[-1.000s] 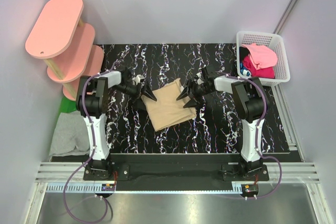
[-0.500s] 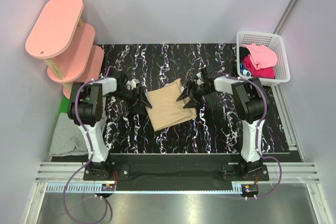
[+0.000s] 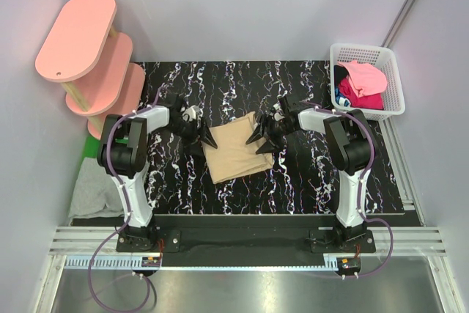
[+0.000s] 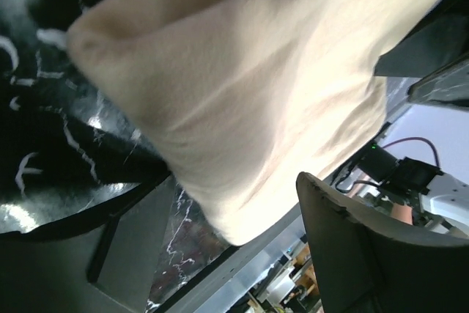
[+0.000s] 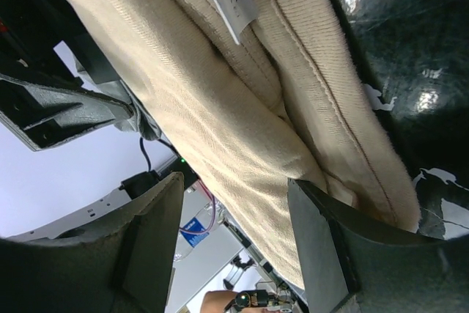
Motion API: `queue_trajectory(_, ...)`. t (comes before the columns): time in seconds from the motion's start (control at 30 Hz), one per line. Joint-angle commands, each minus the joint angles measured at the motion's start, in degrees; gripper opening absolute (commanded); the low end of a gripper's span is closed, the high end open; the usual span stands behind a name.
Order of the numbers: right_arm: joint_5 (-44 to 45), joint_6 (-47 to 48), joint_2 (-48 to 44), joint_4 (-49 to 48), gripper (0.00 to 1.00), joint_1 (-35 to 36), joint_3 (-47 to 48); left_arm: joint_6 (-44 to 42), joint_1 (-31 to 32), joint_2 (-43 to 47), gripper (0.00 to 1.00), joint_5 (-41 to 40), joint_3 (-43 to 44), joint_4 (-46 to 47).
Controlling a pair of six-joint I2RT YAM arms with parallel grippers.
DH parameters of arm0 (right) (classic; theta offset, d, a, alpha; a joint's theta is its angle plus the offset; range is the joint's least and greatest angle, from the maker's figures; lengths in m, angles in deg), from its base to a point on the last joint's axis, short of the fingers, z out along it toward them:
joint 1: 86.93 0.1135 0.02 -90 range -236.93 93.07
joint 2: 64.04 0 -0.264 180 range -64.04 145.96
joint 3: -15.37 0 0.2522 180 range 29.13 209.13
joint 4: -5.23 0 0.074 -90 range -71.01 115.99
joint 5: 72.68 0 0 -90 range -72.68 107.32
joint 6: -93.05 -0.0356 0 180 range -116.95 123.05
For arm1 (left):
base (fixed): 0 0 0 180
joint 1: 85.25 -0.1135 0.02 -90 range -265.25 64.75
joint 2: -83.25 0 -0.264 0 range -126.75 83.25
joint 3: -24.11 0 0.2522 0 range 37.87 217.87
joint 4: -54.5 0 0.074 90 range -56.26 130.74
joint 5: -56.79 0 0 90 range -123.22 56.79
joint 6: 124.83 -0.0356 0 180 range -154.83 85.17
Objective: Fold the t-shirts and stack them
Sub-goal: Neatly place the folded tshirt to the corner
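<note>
The left end effector [image 3: 203,144] is at the edge of the tan t-shirt [image 3: 233,153], which lies folded in the middle of the worktop [image 3: 308,181]. It and the right end effector [image 3: 257,144] straddle opposite edges, jaws spread, nothing pinched yet — probably bracketing the bundle to square or lift it.

pink oval shelves [image 3: 77,27], white basket [image 3: 396,87], black marbled table [image 3: 220,82]

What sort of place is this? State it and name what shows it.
Probably a robot test cell for folding laundry: a black-and-white left robot arm and right robot arm bolted at a black marble-patterned table's edge, a folded tan t-shirt between them, a white plastic basket of pink shirts.
</note>
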Motion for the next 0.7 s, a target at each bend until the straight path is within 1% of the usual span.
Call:
queue_trajectory(0.0,1.6,0.8,-2.3,-0.7,0.66,1.1,-0.9,-1.7,0.5,-5.5,0.76,-4.2,-0.3,5.7)
queue_trajectory(0.13,1.5,0.5,-2.0,-0.8,0.66,1.3,-0.7,-1.6,1.6,-6.5,0.75,-0.3,0.0,5.8)
queue_trajectory(0.23,1.5,0.4,-2.0,-0.8,0.66,1.3,-0.6,-1.2,2.4,-5.9,0.7,1.7,-0.4,5.9)
queue_trajectory(0.3,1.3,0.3,-1.9,-0.8,0.65,1.4,-0.6,-1.1,3.0,-5.5,0.53,2.5,-0.8,6.3)
queue_trajectory(0.37,1.3,0.2,-1.6,-0.9,0.66,1.4,-0.4,-1.3,3.2,-4.8,0.3,2.5,-0.9,6.3)
queue_trajectory(0.4,1.3,0.1,-1.6,-0.9,0.65,1.5,-0.4,-1.6,3.2,-4.6,0.0,1.5,-0.7,5.6)
queue_trajectory(0.53,1.1,0.2,-1.8,-0.9,0.65,1.5,-0.3,-4.8,3.1,-1.4,0.0,-2.8,1.7,1.0)
queue_trajectory(0.63,1.2,0.6,-2.1,-0.7,0.65,1.5,-0.2,-7.5,2.7,0.9,0.0,-8.5,4.2,-4.2)
queue_trajectory(0.67,1.3,0.7,-2.2,-0.7,0.65,1.5,-0.1,-9.4,2.4,2.7,0.0,-10.0,6.5,-5.5)
